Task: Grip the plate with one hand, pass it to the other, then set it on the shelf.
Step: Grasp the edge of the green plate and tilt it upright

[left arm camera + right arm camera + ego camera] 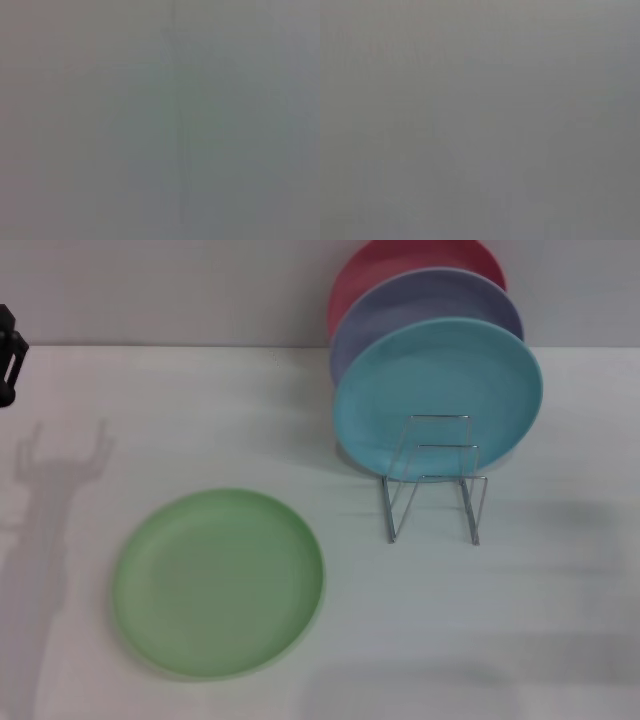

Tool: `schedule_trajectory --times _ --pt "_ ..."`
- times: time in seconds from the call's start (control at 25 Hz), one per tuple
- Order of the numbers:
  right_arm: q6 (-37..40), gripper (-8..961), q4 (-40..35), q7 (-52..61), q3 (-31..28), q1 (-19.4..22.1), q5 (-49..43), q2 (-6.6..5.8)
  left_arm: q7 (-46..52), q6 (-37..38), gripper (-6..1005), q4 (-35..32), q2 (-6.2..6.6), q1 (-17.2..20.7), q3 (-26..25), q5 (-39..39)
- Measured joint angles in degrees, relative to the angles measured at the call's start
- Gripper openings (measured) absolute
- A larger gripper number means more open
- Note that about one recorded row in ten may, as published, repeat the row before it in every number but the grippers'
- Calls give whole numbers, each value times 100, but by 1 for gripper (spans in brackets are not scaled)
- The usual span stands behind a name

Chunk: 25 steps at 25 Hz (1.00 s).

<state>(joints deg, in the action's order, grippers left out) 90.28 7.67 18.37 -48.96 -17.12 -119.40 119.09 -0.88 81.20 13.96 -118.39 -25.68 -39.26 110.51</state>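
Plate [218, 583] first: the light green one lies flat on the white tabletop [560, 620], toward my left and near side in the head view, with nothing touching it. The shelf [433, 480], a thin chrome wire rack, stands well apart from it to the right and farther back, already carrying a turquoise-blue plate [437, 398] upright in front, a lavender plate [425, 310] behind that and a red plate [400, 265] at the rear. Only a black piece of the left gripper [10, 355] shows at the left edge of the head view; I cannot tell how its fingers stand. The right gripper is out of sight, and both wrist views give me only a featureless grey. I judge the task as not yet begun: no grip on the plate, no handover, no placing. All three steps remain, starting with the left arm coming across to the plate's rim.
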Motion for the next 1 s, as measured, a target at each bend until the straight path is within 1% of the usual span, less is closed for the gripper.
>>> schedule_trajectory --times 0.2,0.28,0.44,0.6,0.92,1.0 --pt "37 600 57 63 -89 -87 14 0 0 -75 864 12 14 -80 -206 30" --pt "32 600 51 72 -94 -143 14 0 -1 -65 864 -35 36 -187 -260 35" --pt "-10 600 38 72 -95 -196 14 0 -86 -53 864 -99 39 -266 -272 43" --pt "-15 600 28 72 -96 -250 14 0 -441 -63 864 -77 32 -329 -275 47" --pt "-15 600 24 72 -127 -292 14 -11 -500 -62 864 -46 19 -327 -276 50" --pt "-15 600 24 72 -137 -292 14 -13 -504 -161 864 -25 20 -348 -276 49"
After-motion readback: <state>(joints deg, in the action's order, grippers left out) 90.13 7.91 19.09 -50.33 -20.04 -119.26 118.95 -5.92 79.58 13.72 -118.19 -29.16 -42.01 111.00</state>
